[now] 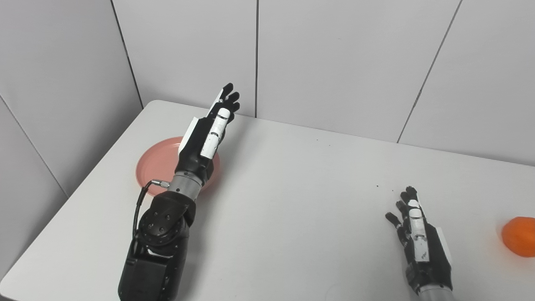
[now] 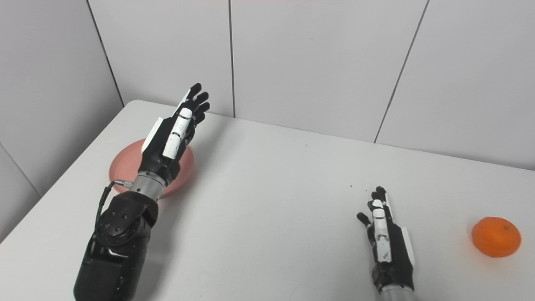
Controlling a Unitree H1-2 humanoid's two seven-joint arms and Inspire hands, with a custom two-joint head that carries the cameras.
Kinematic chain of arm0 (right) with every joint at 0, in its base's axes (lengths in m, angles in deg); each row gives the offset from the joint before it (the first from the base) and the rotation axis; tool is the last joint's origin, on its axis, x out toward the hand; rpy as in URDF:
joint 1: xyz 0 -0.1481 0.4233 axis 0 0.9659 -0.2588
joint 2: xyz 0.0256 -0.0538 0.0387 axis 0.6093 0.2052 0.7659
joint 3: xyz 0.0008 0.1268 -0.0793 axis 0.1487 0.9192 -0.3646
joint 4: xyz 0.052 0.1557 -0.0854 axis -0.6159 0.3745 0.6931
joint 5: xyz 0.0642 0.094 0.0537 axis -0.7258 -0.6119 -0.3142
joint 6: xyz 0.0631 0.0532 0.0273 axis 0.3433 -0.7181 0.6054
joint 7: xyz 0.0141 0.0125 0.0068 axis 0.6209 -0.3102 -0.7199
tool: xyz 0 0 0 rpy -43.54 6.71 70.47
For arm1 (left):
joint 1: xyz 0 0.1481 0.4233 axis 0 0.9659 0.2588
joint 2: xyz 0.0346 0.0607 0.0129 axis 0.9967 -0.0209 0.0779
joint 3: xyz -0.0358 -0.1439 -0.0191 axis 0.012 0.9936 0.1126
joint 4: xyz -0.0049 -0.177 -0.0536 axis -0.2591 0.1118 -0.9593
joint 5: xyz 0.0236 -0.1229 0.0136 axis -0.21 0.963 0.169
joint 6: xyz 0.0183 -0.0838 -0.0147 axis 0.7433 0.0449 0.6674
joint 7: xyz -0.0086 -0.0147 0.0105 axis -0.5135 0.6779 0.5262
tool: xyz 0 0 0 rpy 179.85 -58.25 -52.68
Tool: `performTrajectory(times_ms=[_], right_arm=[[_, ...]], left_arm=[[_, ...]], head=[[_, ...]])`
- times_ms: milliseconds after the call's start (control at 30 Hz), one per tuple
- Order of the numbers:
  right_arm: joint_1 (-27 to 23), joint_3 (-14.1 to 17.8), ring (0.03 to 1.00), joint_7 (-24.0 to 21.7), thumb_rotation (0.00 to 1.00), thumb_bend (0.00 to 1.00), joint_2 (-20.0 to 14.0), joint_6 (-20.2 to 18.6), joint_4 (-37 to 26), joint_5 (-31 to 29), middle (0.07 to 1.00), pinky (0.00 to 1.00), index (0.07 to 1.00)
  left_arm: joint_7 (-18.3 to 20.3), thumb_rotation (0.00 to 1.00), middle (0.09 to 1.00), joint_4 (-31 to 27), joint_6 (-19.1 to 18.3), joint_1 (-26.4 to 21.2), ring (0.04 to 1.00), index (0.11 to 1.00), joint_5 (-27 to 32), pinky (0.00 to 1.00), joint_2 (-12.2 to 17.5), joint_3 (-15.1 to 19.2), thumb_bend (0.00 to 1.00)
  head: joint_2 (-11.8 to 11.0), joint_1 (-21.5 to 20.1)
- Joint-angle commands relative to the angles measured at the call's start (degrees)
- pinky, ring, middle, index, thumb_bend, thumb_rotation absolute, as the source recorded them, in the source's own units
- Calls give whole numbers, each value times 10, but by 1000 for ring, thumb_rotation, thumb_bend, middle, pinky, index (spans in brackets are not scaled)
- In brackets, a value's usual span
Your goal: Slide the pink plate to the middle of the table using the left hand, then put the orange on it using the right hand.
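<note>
The pink plate point(image 1: 154, 163) lies on the white table point(image 1: 292, 200) at the left side, partly hidden by my left arm. My left hand point(image 1: 211, 131) is open with fingers stretched out, raised above the plate's far right part and pointing toward the back wall. The orange point(image 2: 496, 236) sits on the table at the far right; in the left eye view point(image 1: 519, 236) the picture edge cuts it. My right hand point(image 2: 386, 240) is open and empty, low over the table near the front, to the left of the orange and apart from it.
Grey wall panels point(image 1: 334, 62) stand close behind the table's back edge and along its left side. A few small dark specks point(image 1: 378, 186) lie on the tabletop between the hands.
</note>
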Motion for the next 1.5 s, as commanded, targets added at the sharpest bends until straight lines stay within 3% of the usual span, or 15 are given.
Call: performTrajectory(times_ms=[0,367,733,1033,1467], right_arm=[[-6,4,1000,-2,1000,195,-1,19,-1,-1,1000,1000,1000],[-6,7,1000,-6,1000,203,-3,15,0,-9,1000,1000,1000],[-9,10,1000,-4,1000,200,-6,13,5,-12,1000,1000,1000],[-8,11,1000,-1,1000,213,-7,2,-1,-11,1000,1000,1000],[-7,13,1000,-5,1000,210,-10,12,1,-16,1000,1000,1000]], left_arm=[[2,1000,974,-8,30,-20,968,963,13,989,16,10,486],[-14,1000,985,-13,24,-17,972,957,37,995,46,59,387],[-16,1000,945,52,54,-36,944,924,55,938,89,92,383],[-19,1000,932,66,43,-34,928,909,75,917,119,130,381],[-33,1000,911,84,31,-22,915,892,92,921,130,166,344]], head=[[0,0],[-3,6],[-5,10],[-5,19],[-6,25]])
